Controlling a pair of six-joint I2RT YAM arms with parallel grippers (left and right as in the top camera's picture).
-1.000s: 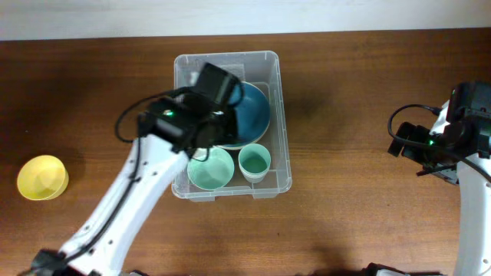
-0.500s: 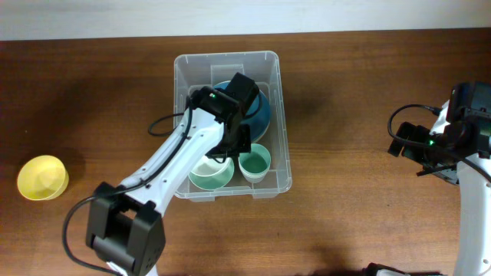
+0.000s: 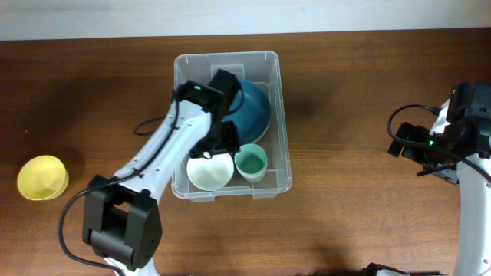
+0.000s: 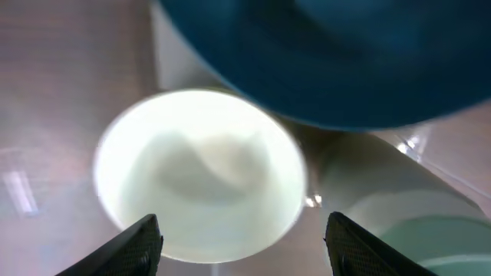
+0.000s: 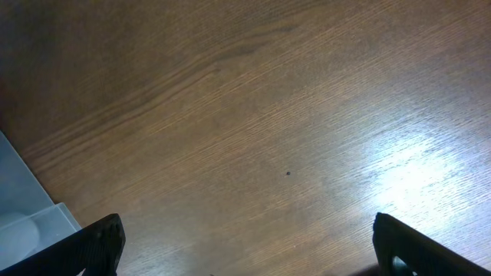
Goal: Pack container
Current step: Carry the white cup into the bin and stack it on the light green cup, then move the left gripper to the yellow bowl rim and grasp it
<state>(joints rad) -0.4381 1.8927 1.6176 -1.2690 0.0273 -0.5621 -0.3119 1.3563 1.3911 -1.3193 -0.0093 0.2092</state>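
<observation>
The container [image 3: 226, 55] is a clear plastic bin in the middle of the table. Inside it lie a dark blue bowl [image 3: 253, 111], a white bowl nested in a pale green one [image 3: 211, 172] and a teal cup [image 3: 251, 162]. My left gripper [image 3: 219, 146] reaches down into the bin. In the left wrist view it [image 4: 245, 249] stands open just above the white bowl [image 4: 199, 169], holding nothing, with the blue bowl [image 4: 345, 54] behind and the cup [image 4: 414, 230] to the right. My right gripper [image 3: 399, 140] hangs open over bare wood [image 5: 249, 245] at the far right.
A yellow bowl [image 3: 42, 178] sits alone on the table at the far left. A corner of the container [image 5: 23, 222] shows at the lower left of the right wrist view. The tabletop is dark brown wood.
My left gripper has gone from shut to open inside the bin, and its arm has moved down over the white bowl. The right arm has not moved.
</observation>
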